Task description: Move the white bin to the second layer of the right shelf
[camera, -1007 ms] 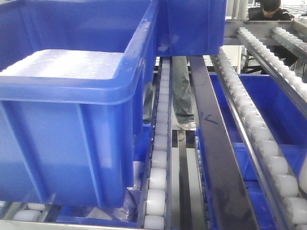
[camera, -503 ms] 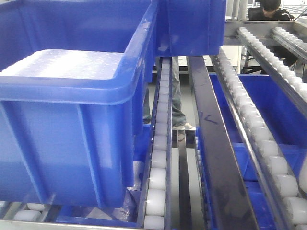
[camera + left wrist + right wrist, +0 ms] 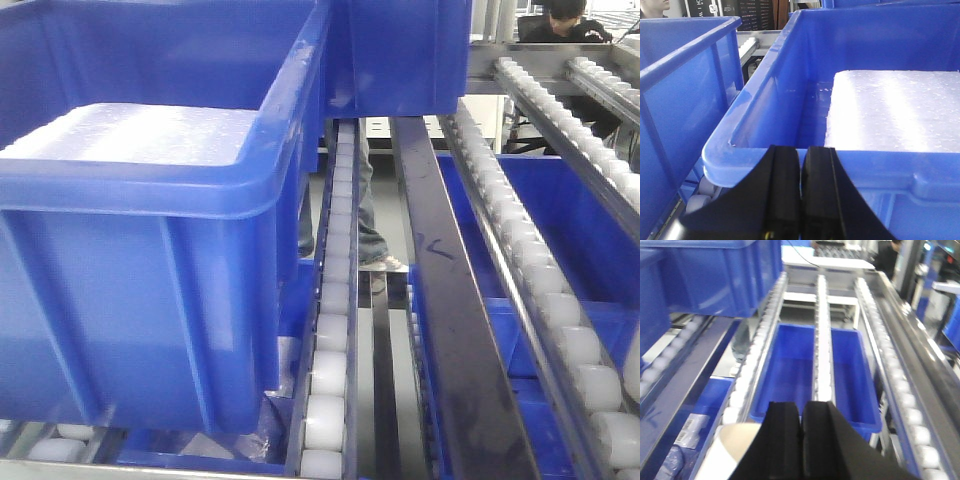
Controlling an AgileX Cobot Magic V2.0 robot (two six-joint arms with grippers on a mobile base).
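Note:
In the right wrist view a piece of the white bin [image 3: 732, 447] shows at the bottom left: a cream-white rim and a beige inside, running in behind the left finger. My right gripper [image 3: 801, 412] has its black fingers pressed together at that rim, above the roller rows of the right shelf [image 3: 822, 340]. I cannot see the exact spot of the pinch. My left gripper [image 3: 801, 155] is shut and empty, just short of the rim of a blue crate [image 3: 790, 100]. Neither gripper nor the bin appears in the front view.
The big blue crate [image 3: 150, 300] holds a white foam slab [image 3: 890, 110] and rests on rollers at the left. Another blue crate [image 3: 790, 370] lies a level below the roller rails. A dark steel rail [image 3: 440, 300] runs between roller rows. A person [image 3: 565, 20] sits at the far right.
Only the legs of someone standing behind the shelf have shifted. The crates and rails stay where they were.

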